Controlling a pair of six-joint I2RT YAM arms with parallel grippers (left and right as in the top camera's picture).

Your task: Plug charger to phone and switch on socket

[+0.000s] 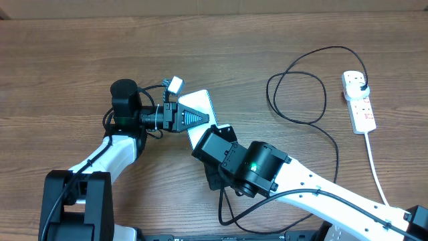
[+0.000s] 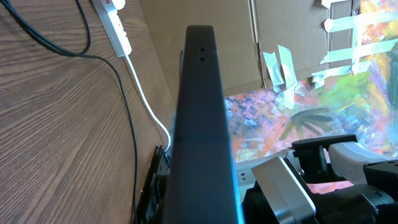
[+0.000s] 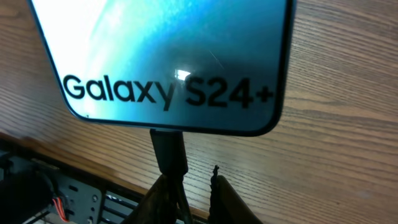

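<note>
The phone [image 1: 204, 102] is held tilted in the air over mid-table, and my left gripper [image 1: 199, 118] is shut on its sides. In the left wrist view the phone's dark edge [image 2: 199, 118] fills the middle. In the right wrist view the phone's screen end [image 3: 174, 56] reads "Galaxy S24+". The charger's black connector [image 3: 168, 149] sits in the phone's bottom edge. My right gripper [image 3: 193, 180] is just below it, slightly open, with the cable lying along its left finger. The charger cable [image 1: 297, 90] loops right to a black plug [image 1: 362, 87] seated in the white socket [image 1: 364, 114].
The socket's white cord [image 1: 376, 167] runs toward the front right edge. The socket [image 2: 115, 22], its cord and the black cable [image 2: 62, 46] show in the left wrist view. A small white and blue part [image 1: 175, 84] sits on the left wrist.
</note>
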